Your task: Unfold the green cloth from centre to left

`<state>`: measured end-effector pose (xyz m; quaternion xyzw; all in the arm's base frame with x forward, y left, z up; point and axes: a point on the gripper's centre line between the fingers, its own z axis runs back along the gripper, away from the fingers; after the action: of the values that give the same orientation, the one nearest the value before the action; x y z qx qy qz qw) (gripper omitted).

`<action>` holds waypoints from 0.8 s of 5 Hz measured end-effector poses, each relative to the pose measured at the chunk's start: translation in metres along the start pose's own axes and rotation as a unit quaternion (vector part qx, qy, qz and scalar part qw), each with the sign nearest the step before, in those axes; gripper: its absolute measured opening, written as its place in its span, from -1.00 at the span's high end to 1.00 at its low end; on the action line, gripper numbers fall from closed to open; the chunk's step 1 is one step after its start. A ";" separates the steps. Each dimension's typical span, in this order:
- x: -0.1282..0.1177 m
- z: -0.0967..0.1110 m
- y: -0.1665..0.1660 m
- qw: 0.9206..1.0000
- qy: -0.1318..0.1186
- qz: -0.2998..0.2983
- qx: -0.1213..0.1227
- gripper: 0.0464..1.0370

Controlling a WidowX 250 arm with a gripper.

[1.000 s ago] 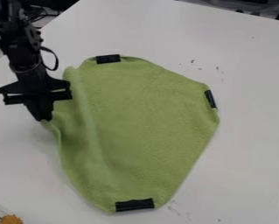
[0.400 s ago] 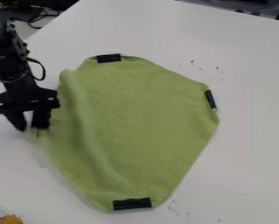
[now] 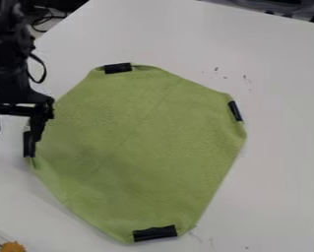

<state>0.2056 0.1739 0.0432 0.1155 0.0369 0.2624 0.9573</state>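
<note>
My gripper (image 3: 15, 135) is at the left edge of the view with its two fingers spread wide and nothing between them. Its right finger is over or beside the left edge of the green cloth (image 3: 142, 142), close to a black clip there. The cloth lies spread out on the white table, nearly flat, with black clips at its top, right, bottom and left corners. Faint creases cross its middle.
The white table (image 3: 277, 162) extends around the cloth. A tray with an orange object (image 3: 13, 246) sits at the bottom left corner. Cables lie beyond the table at the top left, and dark items stand past its top right edge.
The gripper has opened, let go of the cloth and moved left. The cloth's left part has dropped flat, its raised fold is gone, and the left black clip has come into sight.
</note>
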 end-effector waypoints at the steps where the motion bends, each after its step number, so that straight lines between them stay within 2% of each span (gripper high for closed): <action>1: 0.004 0.017 -0.004 1.000 -0.017 -0.022 0.002 -0.92; 2: 0.008 0.020 -0.014 0.997 -0.036 -0.062 -0.029 -0.92; 4: 0.008 0.020 -0.014 0.997 -0.036 -0.066 -0.029 -0.92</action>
<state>0.2224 0.1626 0.0589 0.0944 0.0025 0.1953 0.9762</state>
